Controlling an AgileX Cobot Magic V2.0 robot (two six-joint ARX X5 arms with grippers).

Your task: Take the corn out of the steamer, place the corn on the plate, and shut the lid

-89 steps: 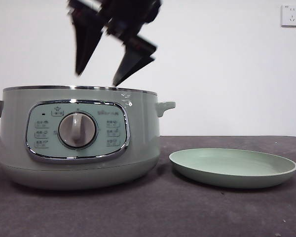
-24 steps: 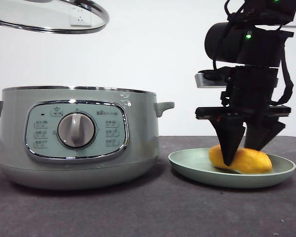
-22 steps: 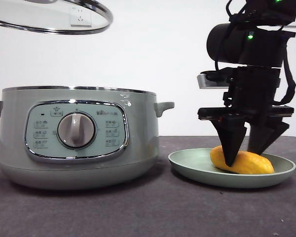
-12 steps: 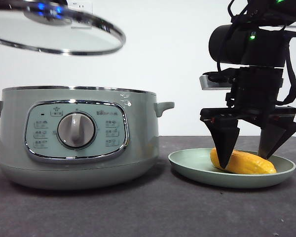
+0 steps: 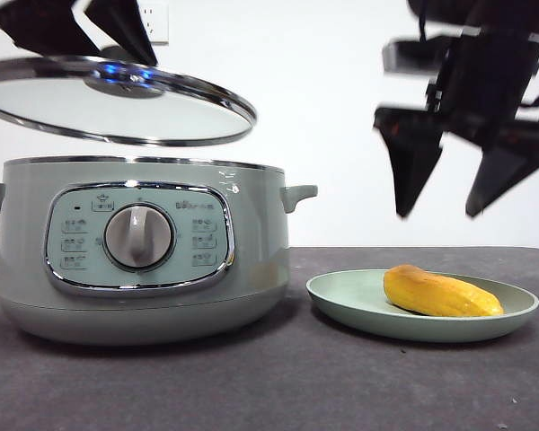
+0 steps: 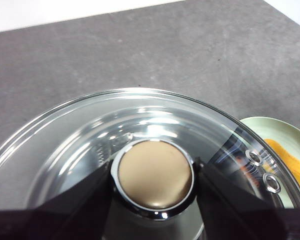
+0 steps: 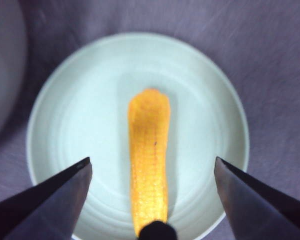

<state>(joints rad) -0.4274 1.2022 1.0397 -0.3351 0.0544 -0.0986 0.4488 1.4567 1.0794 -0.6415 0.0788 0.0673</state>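
Now 1 corn (image 5: 441, 294) on 1 plate (image 5: 350, 305), right pincer (image 5: 461, 184) spread (above), left pincer (image 6: 152, 175) pinching 1 lid (image 5: 117, 101).

The corn (image 5: 442, 294) is lying flat on the plate (image 5: 341, 299), a short yellow-orange cob with rounded ends. It is resting directly under the right pincer (image 5: 458, 193), which is hanging well above it with its jaws wide apart; in the right wrist view the cob (image 7: 149, 157) is sitting in the gap between them. The plate is pale green, shallow and round. The lid (image 5: 175, 112), glass with a steel rim, is hanging slightly tilted, clear above the steamer (image 5: 251, 260). The left pincer (image 6: 152, 175) is gripping the lid's knob (image 6: 154, 176). The steamer, a big sage-green pot, is standing open under this pincer.
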